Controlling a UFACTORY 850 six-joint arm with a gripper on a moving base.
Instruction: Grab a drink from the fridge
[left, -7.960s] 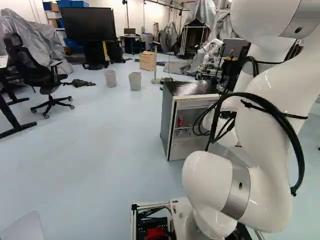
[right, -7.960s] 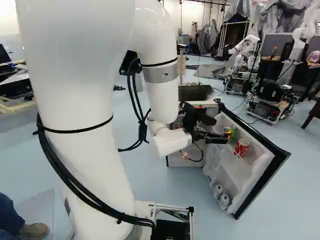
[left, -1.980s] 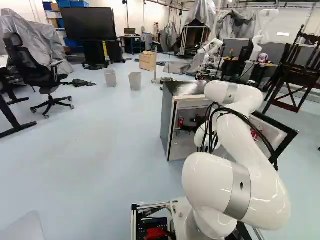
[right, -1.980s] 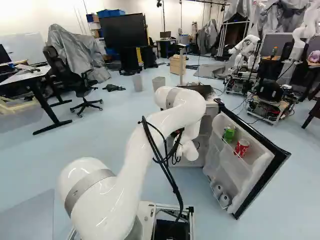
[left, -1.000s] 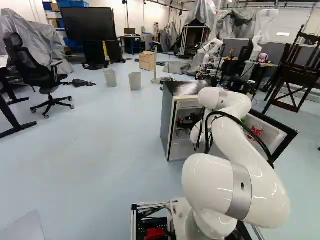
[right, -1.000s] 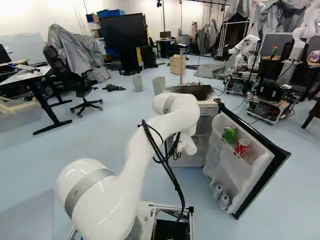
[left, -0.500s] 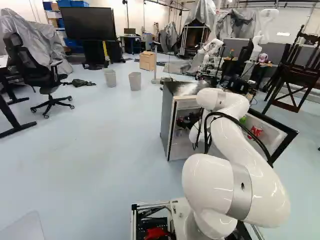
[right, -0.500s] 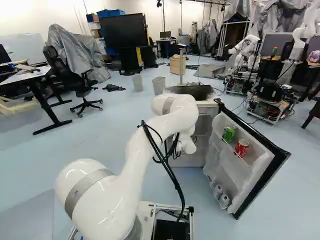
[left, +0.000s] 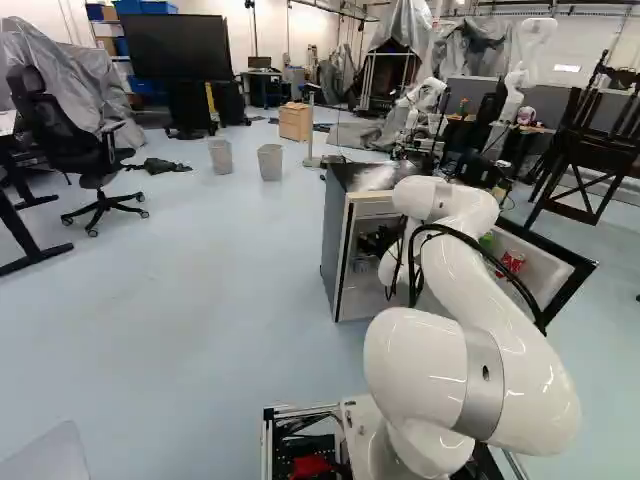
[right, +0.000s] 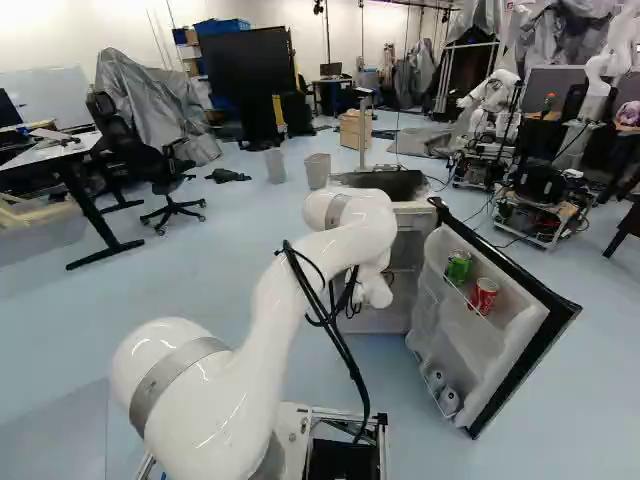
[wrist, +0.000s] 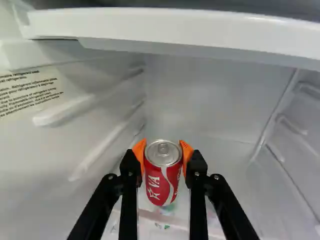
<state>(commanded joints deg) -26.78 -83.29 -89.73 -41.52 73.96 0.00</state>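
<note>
At the foot of both base views rises the glossy white robot arm (left: 470, 265), black cables strapped along it, bending forward and reaching into the small dark-sided fridge (left: 338, 230). The black two-fingered tool (left: 378, 240) is inside the fridge, largely hidden by the arm in the base views. The wrist view shows the tool (wrist: 163, 152) closed on a red-and-white metal drink can (wrist: 161, 181), one orange pad (wrist: 140, 151) against each side, near its silver top. The can is upright between the fingers, below a white ledge (wrist: 175, 30); whether its base touches anything is hard to tell.

The fridge's black-edged white door (right: 440, 330) stands open at the right of the right base view. Its upper rack holds a green can (right: 458, 267) and, just beside it, another red can (right: 484, 296).

Beyond the fridge, two pale grey bins (left: 270, 162) stand on the light blue floor (left: 190, 330), near a black office chair (left: 65, 140). Farther off are a light wooden box (left: 295, 122), another white robot (right: 492, 92) and a large black screen (left: 176, 48).
</note>
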